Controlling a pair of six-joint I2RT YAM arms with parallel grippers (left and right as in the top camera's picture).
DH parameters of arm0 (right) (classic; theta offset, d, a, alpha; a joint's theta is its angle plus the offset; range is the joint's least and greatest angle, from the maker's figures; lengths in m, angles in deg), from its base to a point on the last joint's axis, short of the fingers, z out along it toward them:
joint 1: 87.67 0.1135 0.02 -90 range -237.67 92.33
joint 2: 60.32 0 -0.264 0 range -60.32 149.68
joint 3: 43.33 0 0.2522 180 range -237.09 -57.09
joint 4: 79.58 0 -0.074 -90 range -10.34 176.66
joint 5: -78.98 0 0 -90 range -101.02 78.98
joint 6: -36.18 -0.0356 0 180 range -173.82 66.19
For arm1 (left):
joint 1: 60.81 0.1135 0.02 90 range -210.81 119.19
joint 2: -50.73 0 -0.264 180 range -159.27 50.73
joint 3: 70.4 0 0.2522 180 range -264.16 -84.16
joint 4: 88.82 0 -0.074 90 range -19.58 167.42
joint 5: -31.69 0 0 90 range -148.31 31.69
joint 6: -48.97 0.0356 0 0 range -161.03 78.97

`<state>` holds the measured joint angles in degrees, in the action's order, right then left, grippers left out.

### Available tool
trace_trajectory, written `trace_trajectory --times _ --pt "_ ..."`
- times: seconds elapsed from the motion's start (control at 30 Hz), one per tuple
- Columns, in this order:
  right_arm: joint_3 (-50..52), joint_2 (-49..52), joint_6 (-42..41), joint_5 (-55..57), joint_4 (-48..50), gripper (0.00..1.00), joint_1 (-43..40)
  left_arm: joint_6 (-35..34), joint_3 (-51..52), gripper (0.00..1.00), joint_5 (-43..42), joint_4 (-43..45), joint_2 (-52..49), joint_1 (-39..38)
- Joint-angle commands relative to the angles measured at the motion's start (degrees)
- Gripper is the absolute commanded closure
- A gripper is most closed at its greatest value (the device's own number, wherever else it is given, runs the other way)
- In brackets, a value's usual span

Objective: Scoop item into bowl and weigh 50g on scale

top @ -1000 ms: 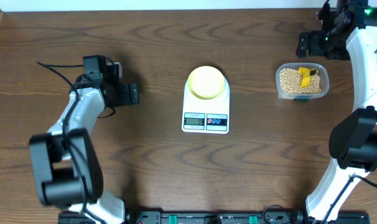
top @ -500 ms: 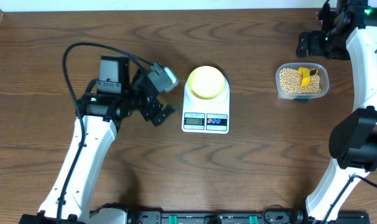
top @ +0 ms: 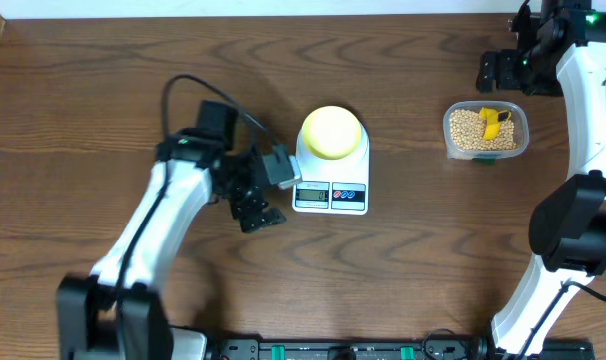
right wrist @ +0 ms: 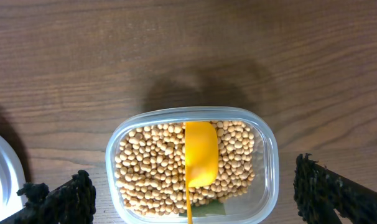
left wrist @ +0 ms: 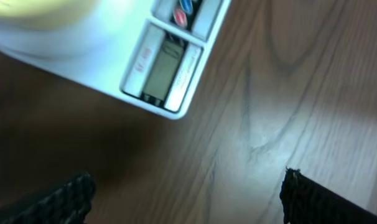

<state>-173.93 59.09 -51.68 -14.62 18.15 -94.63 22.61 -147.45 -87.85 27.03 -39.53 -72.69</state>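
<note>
Tan-beige round beans [right wrist: 151, 168] all lie in the clear plastic tub [right wrist: 270, 149] with a yellow scoop [right wrist: 200, 152]; the pale yellow-green bowl [top: 332, 132] looks empty on the white kitchen scale [top: 331, 196]. Left gripper [left wrist: 188, 205] and right gripper [right wrist: 195, 199] gape wide, holding nothing, so scooping and weighing are not yet begun.

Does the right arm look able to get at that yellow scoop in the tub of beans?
Probably yes: the right gripper hangs open over the scoop, which lies uncovered on the beans in the lidless tub.
</note>
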Motion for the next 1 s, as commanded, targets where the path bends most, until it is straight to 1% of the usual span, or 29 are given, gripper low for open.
trace_trajectory --times 0.0,0.07,0.23,0.33,0.53,0.63,0.77,0.83,0.97 --pt "-0.59 0.11 0.11 0.26 -0.02 0.01 -0.17 3.65 0.70 0.02 9.14 1.16 -5.25 -2.62" --pt "-0.59 0.11 0.11 0.26 -0.02 0.01 -0.17 3.67 0.70 0.02 11.23 3.54 -6.51 -3.78" --pt "-0.59 0.11 0.11 0.26 -0.02 0.01 -0.17 3.67 0.72 0.02 10.71 11.63 -7.61 -4.94" --pt "-0.59 0.11 0.11 0.26 -0.02 0.01 -0.17 3.67 0.72 0.03 9.44 14.36 -10.16 -4.92" --pt "-0.59 0.11 0.11 0.26 -0.02 0.01 -0.17 3.74 0.72 0.02 8.09 14.58 -14.19 -4.94" --pt "-0.59 0.11 0.11 0.26 -0.02 0.01 -0.17 5.97 0.72 0.02 6.29 14.51 -16.41 -4.94" --pt "-0.59 0.11 0.11 0.26 -0.02 0.01 -0.17 6.32 0.72 0.02 5.31 14.53 -18.80 -4.94" --pt "-0.59 0.11 0.11 0.26 -0.02 0.01 -0.17 9.33 0.72 0.02 4.81 14.43 -19.85 -4.98" --pt "-0.59 0.11 0.11 0.26 -0.02 0.01 -0.17 12.66 0.74 0.02 2.99 13.79 -20.81 -5.60"
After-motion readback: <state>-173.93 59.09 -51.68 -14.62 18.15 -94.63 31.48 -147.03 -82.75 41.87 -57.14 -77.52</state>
